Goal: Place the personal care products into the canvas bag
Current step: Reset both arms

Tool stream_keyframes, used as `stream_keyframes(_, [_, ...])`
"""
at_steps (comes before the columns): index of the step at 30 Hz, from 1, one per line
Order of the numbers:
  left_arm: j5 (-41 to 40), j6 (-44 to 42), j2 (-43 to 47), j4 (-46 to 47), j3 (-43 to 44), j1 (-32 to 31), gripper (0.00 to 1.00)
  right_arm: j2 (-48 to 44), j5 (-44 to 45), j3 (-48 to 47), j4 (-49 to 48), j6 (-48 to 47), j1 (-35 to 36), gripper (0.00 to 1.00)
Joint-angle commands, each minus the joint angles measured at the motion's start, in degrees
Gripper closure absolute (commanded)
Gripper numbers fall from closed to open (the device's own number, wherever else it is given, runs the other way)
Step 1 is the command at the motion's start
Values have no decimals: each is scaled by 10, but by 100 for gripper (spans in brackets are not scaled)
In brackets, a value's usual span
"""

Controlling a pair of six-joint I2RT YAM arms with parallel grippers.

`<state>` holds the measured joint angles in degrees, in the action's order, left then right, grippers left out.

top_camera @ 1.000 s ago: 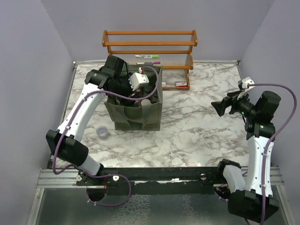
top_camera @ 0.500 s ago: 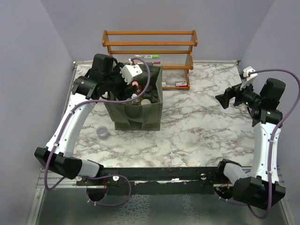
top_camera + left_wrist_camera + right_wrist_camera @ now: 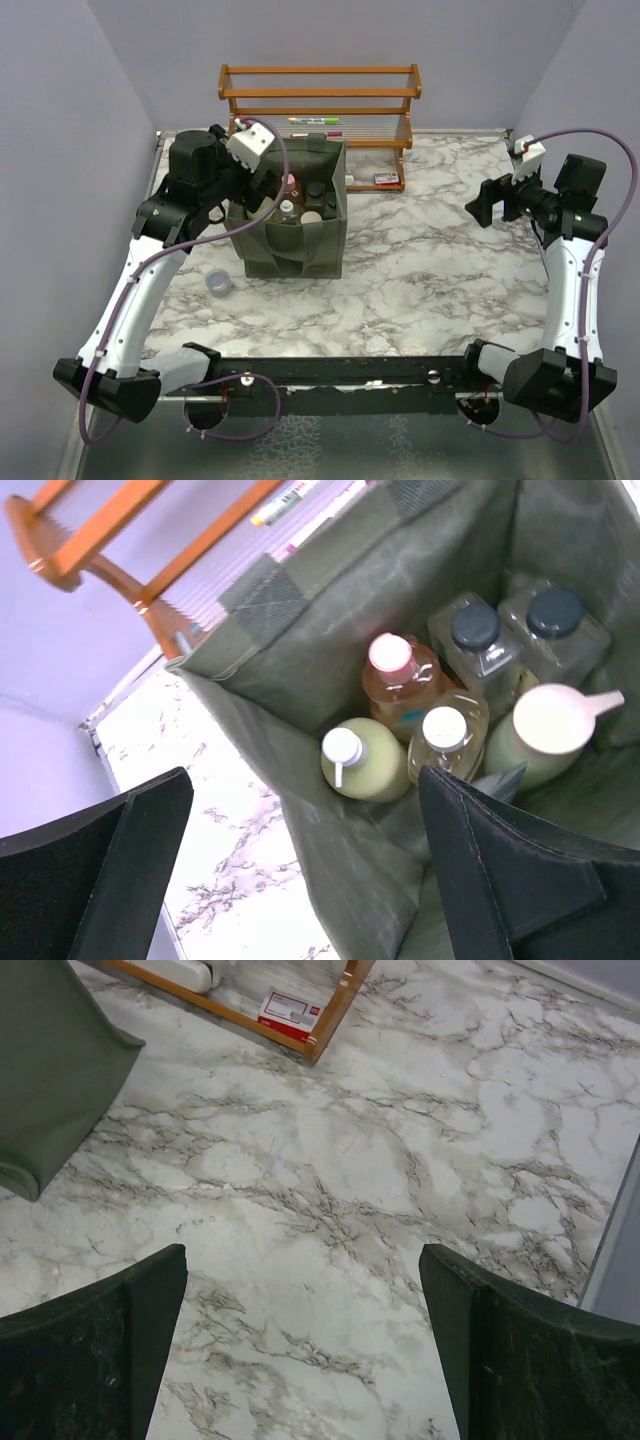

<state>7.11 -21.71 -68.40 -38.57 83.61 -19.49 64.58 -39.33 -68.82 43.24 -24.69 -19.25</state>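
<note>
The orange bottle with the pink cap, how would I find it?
Find the olive-green canvas bag on the marble table, in front of the wooden rack. The orange bottle stands inside it among other bottles. Only it has a pink cap; the amber bottle beside it has a white cap and the clear bottles black ones.

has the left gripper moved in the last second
Yes. In the top view the left gripper has pulled back to the left, from over the middle of the canvas bag to its left rim, nearer the wooden rack's left end.
</note>
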Motion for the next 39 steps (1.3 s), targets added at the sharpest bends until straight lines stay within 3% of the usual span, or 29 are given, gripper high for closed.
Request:
stream_keyframes(1, [-84,62,55,93,-30,5,1,29,-29,-46,20,28,-1,0])
stream_keyframes(6, [-124,89,89,114,-57,19,1,46,-6,-71,28,35,31,0])
stream_keyframes(13, [-121,121,148,141,-138,86,1,51,51,-92,18,43,107,0])
stream_keyframes(20, [-108,127,150,119,-147,125,1,70,113,-106,-3,52,178,0])
stream_keyframes(30, [-101,139,166,134,-167,164,1,120,203,-155,43,27,205,0])
stream_keyframes(39, [-71,172,162,162,-175,208,1,43,242,-82,2,32,205,0])
